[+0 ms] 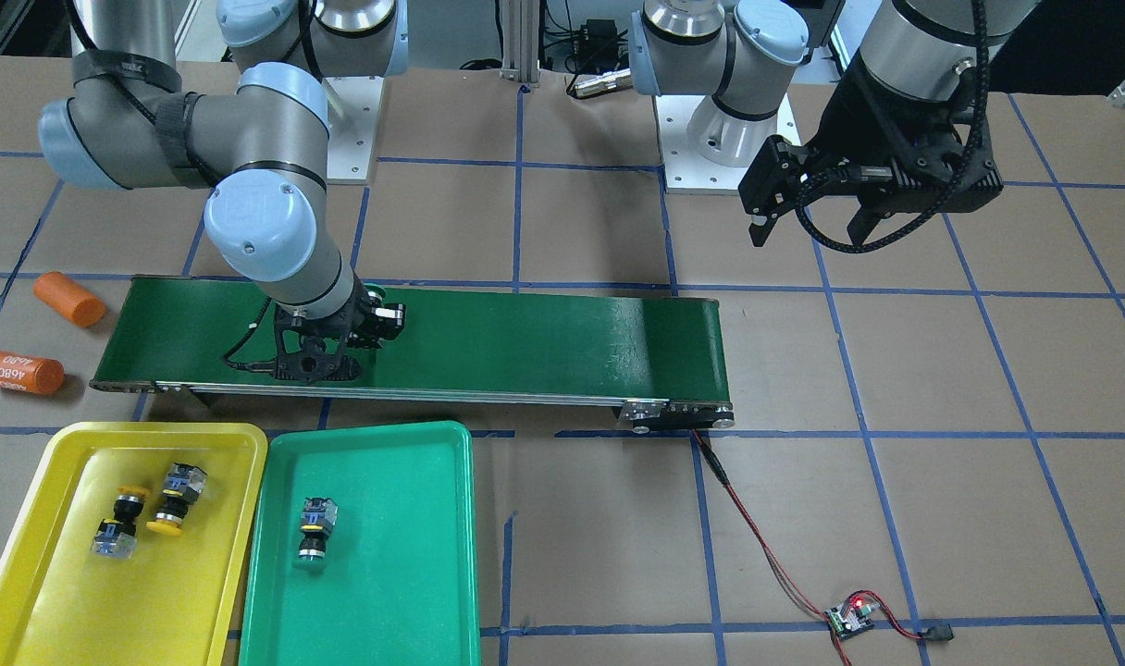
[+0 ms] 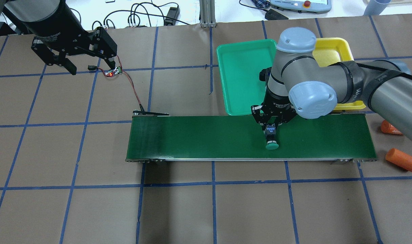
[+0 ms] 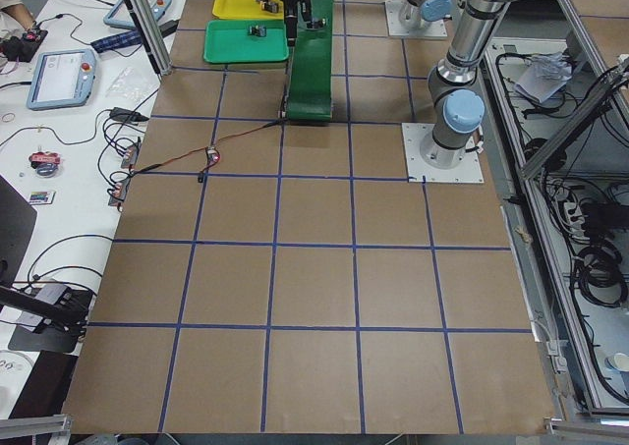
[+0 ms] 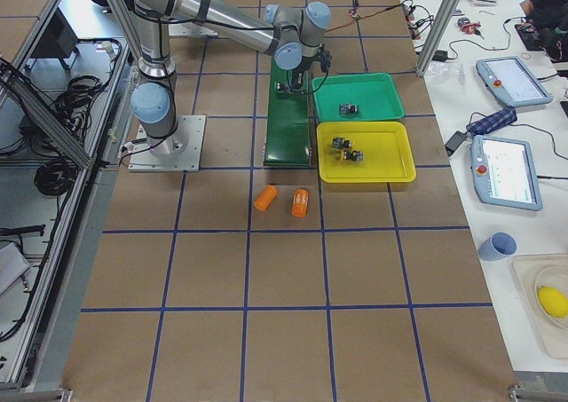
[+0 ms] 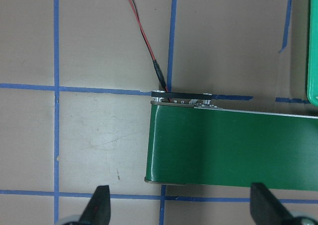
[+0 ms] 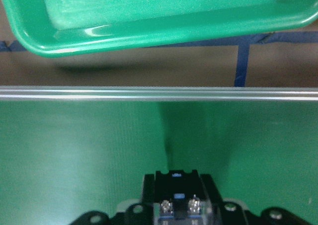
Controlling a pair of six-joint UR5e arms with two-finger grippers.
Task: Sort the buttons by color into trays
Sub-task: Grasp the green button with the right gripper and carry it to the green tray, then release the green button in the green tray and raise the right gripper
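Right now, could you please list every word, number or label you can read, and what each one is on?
"4680", printed twice, on the orange cylinder nearer the yellow tray.
Pale lettering on the left arm's black wrist: too blurred to read.
White lettering on the right arm's strap: too blurred to read.
The other orange cylinder and the green button in the right hand: no readable text.

Bright, even overhead light fills every view, and shadows are short and soft. In the right wrist view, glare streaks the rim of the green tray (image 6: 149,34) at the top, and the button (image 6: 177,207) at bottom centre is blurred. The conveyor belt (image 1: 562,342) shows a pale sheen.
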